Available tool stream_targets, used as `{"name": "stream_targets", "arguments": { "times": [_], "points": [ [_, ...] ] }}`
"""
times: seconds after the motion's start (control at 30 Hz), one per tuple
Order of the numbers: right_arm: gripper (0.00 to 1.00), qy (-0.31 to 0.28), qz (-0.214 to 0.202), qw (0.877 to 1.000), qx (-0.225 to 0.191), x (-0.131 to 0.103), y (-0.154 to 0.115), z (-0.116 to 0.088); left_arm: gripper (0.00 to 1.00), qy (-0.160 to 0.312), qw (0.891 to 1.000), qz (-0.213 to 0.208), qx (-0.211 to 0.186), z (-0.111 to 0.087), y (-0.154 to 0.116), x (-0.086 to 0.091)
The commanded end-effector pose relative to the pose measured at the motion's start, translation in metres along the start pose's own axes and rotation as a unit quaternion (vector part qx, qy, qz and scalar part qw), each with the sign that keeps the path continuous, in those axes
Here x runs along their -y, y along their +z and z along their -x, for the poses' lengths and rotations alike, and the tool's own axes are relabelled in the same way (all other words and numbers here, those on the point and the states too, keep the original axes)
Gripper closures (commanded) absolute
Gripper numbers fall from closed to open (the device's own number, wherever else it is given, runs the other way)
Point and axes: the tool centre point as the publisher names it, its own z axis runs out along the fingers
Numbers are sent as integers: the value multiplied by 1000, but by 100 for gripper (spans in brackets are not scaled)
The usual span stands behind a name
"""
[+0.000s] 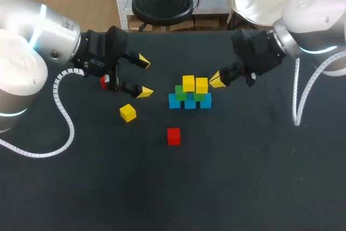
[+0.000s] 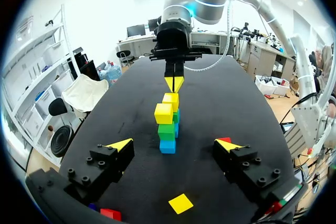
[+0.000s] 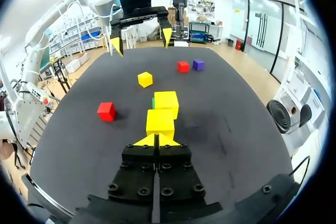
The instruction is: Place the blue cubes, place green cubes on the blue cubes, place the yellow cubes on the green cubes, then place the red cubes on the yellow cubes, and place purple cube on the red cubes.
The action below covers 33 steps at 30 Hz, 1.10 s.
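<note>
- Your left gripper (image 1: 144, 77) hangs spread and empty at centre left. The loose yellow cube (image 1: 128, 112) sits just below it, so this arm is the nearer one.
- Your right gripper (image 1: 218, 80) is pinched closed on nothing, just right of the stack (image 1: 190, 93).
- The red cube (image 1: 173, 136) lies below the stack.

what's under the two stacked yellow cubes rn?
Two green cubes, which sit on a row of three blue cubes. The yellow cubes cover most of the greens' tops, so how squarely they sit can't be seen.
</note>
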Motion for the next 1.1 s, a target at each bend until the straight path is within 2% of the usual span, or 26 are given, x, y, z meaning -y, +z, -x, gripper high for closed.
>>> {"name": "stream_targets", "arguments": {
  "times": [0.03, 0.47, 0.83, 1.1],
  "points": [
    [100, -1, 2, 1000, 1, 1, 2, 0, 0, 2, 1000, 1, 4, -2, 0, 1],
    [100, -7, 0, 1000, -2, 6, 2, 4, 0, 2, 1000, 1, 4, -2, 0, 1],
    [100, 1, -4, 1000, -6, -8, 1, 2, 0, 2, 1000, 1, 4, -2, 0, 1],
    [100, 3, -2, 1000, -4, -8, 5, 1, 0, 2, 1000, 1, 4, -2, 0, 1]
  ]
}}
